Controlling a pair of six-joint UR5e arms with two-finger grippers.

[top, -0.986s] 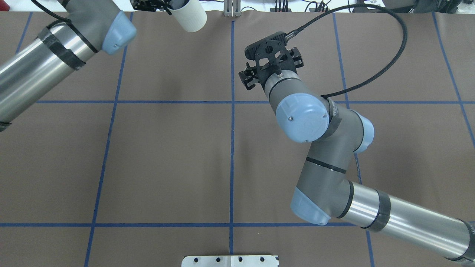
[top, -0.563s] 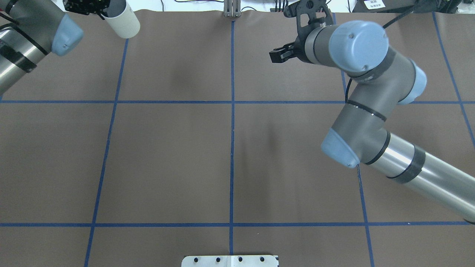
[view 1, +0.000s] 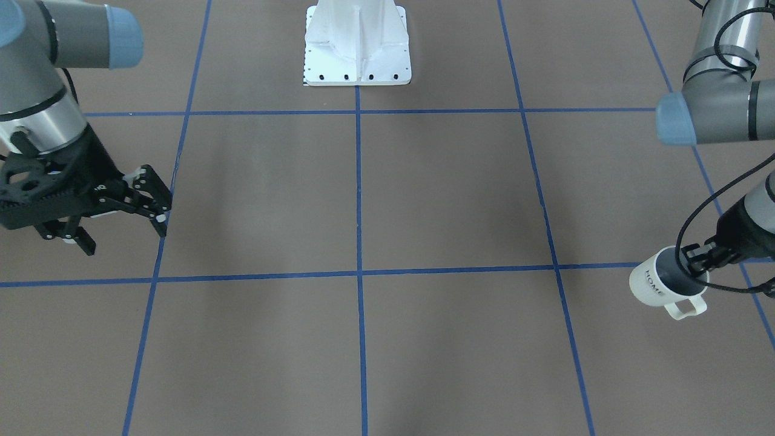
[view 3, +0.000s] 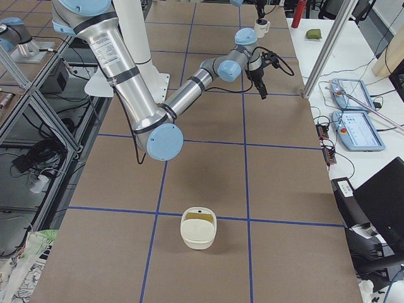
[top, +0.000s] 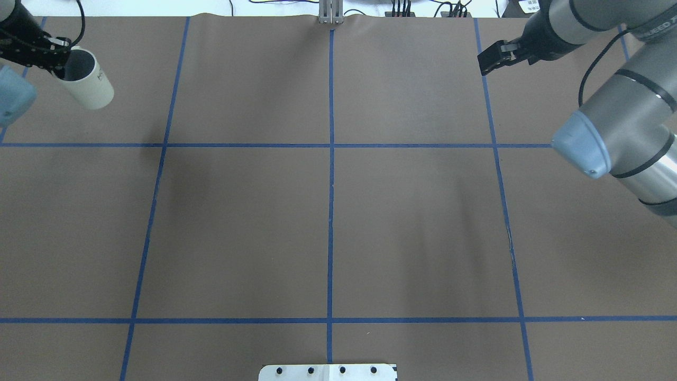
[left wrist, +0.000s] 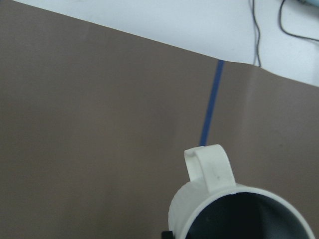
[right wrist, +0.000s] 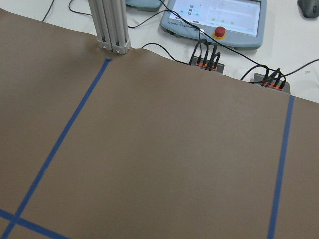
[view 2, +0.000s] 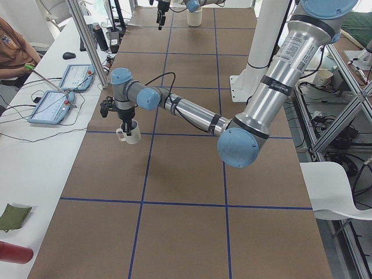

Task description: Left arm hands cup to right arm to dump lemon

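Two grippers, well apart. My left gripper (view 1: 696, 261) is pinching the cup (view 1: 651, 284) by its rim, one finger inside, out at my left end of the bench (view 1: 424, 200). The cup is tilted, and I'd guess the rim grip leaves the wall and handle free for the other side to grab. My right gripper (view 1: 125, 233) hangs wide and empty. Can't tell if the lemon's in there: the wrist view cuts off the mouth, and the inside is just dark grey.
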